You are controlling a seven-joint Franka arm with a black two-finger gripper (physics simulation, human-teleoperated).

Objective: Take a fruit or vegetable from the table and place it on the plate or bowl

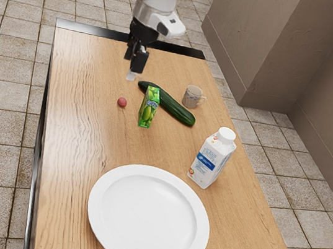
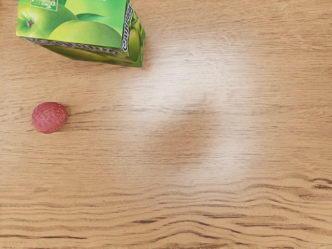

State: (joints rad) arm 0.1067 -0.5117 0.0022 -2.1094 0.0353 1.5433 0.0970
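Two risks: the small red fruit [image 2: 50,117] could roll from my claw [image 1: 135,68], whose spread I cannot tell, or I topple the carton [image 1: 149,106] nearby.

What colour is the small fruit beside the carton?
The fruit is reddish-pink; clearest in wrist view.

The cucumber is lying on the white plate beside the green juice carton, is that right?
Not quite: the exterior view shows the cucumber on the table, beside the green juice carton; the white plate sits apart.
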